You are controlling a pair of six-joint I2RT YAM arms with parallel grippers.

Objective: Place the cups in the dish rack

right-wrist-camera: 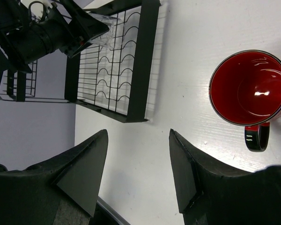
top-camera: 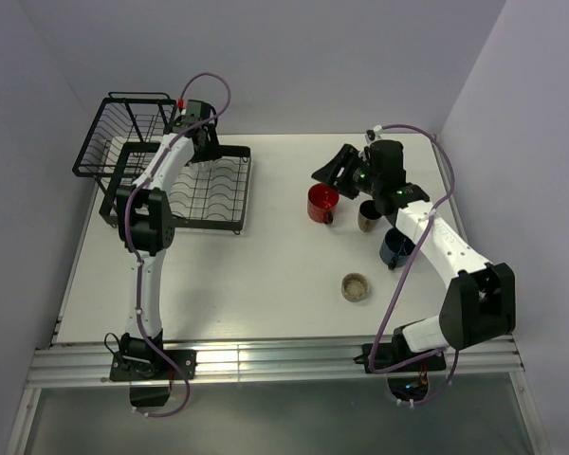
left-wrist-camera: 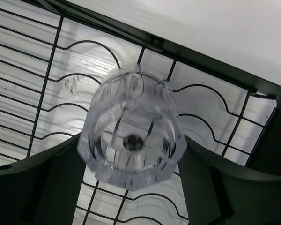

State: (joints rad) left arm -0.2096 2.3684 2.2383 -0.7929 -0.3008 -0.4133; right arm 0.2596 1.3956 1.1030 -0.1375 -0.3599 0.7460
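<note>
Hovering over the dish rack (left-wrist-camera: 196, 51), far-right part, the clear glass (left-wrist-camera: 131, 136) is clamped in the left gripper (left-wrist-camera: 131, 157); lowering, then release, is required.

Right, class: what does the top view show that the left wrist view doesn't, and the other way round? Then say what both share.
Only the top view: the red mug, tan cup, blue mug and beige cup on the table, the open right gripper by the red mug, and the rack's basket. Only the left wrist view: the glass, held in the left gripper over the tray. Both: the wire tray and the white table.
</note>
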